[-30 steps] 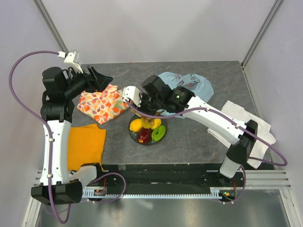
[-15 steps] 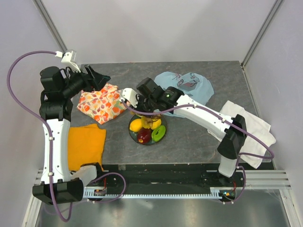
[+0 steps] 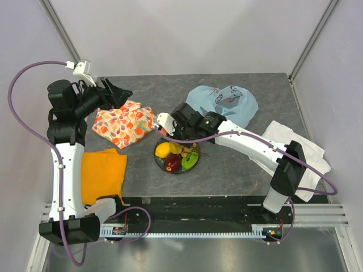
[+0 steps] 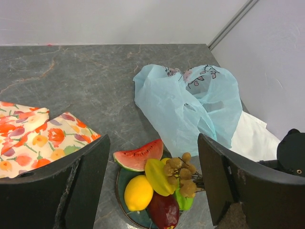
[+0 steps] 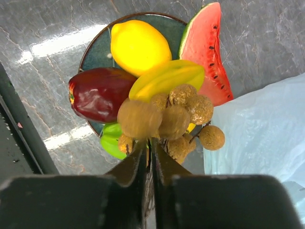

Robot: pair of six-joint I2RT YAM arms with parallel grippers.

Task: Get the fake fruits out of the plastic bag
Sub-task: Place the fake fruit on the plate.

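On the plastic bag (image 4: pixel 183 112), unreadable lettering (image 4: pixel 202 76).

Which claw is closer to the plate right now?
Right. The right claw is directly over the plate, shut on the longan bunch; the left claw is open, off left by the floral cloth.

The left arm (image 3: pixel 61 167) and right arm (image 3: pixel 252 141) share one build: white link shells between black joint housings. A thin purple cable (image 3: pixel 45 63) loops beyond the table's (image 3: pixel 238 170) left edge. Over the table, a green light (image 3: pixel 209 119) glows on the right arm's black wrist. The left arm's fingers (image 4: pixel 228 186) are broad and matte black.
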